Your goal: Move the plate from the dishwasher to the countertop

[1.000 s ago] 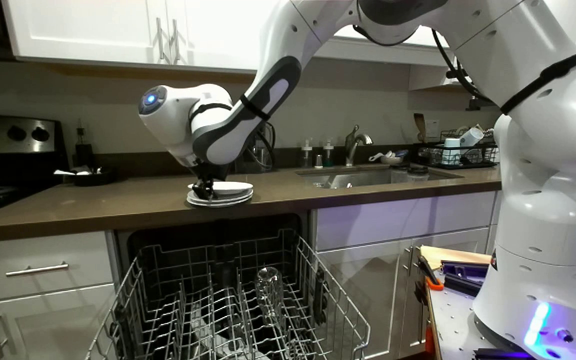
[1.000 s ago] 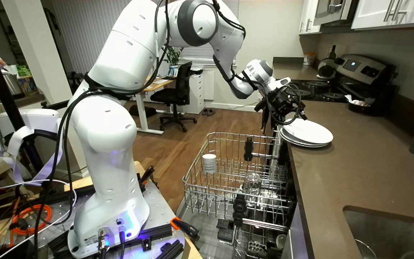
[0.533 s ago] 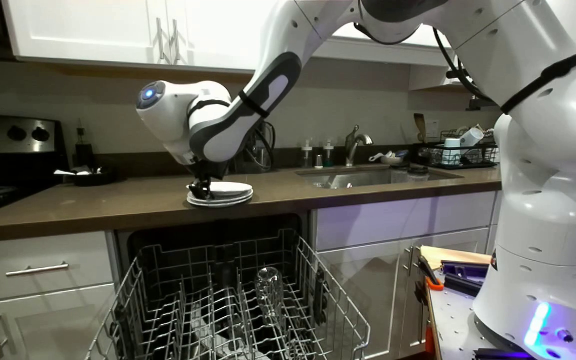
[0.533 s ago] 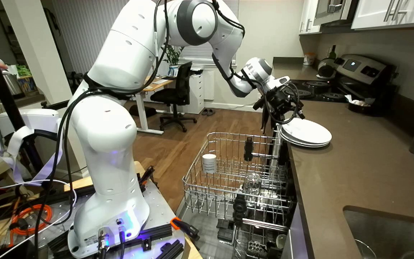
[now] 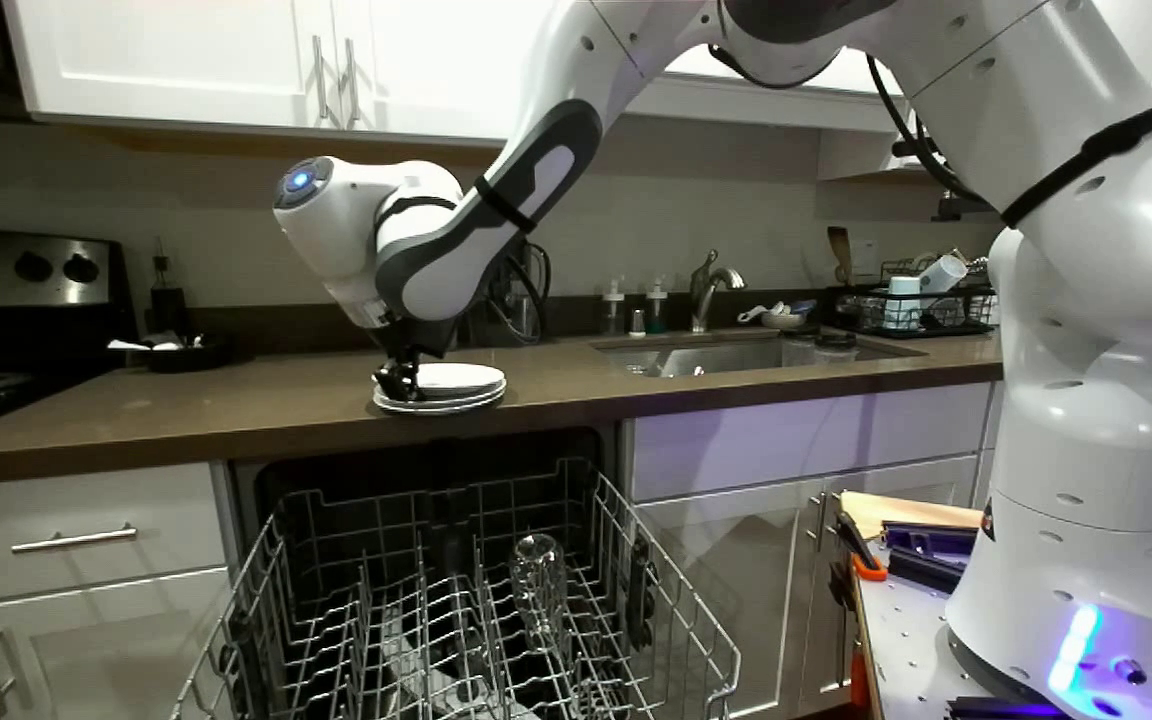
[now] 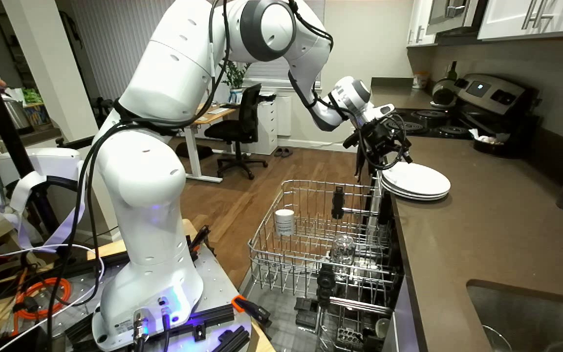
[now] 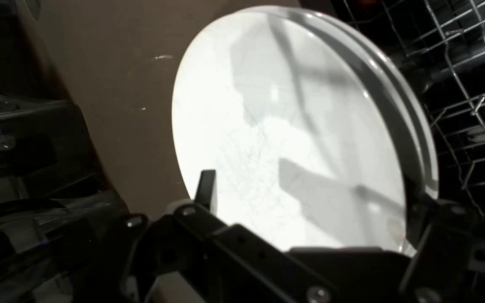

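Brown tabletop (image 6: 482, 230) carries the plate (image 6: 418, 178), topmost of a stack; at its rim the pincer (image 7: 310, 189) stands wide. The dishwasher rack (image 5: 671, 570) holds a white cup (image 6: 284, 218), its print too small to read.

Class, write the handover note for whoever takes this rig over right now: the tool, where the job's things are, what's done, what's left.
Tool: open, jaws wide at the edge of a stack of white plates; contact can't be told.
Plate: likely the top one, lying on that stack on the countertop, near its front edge.
Dishwasher rack: pulled out below, a clear glass in it.
Done: the stack is on the countertop, but no plate is in the rack yet.
Left: probably gripping the top plate and moving it, gently, into the rack.
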You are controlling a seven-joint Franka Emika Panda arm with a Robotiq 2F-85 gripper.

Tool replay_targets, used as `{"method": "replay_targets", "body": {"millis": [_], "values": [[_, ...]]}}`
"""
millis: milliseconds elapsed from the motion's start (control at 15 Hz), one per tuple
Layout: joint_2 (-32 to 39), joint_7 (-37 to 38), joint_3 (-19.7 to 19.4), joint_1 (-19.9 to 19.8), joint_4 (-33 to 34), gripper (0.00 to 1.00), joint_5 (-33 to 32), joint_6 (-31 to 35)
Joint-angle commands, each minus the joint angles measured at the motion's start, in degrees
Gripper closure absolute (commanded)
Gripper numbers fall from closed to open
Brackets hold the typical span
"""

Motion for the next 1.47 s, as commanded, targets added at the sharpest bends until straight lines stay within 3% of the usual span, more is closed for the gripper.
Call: {"method": "replay_targets", "body": {"millis": [0, 933, 1400], "values": [[-2.63, -3.26, 0.14, -0.32, -2.05, 0.00, 2.80, 1.28], [-4.76, -10.56, 0.16, -0.40, -3.59, 0.00, 12.18, 2.94], [-13.33, -15.95, 1.64, -1.07, -12.63, 0.00, 21.09, 3.19]]}}
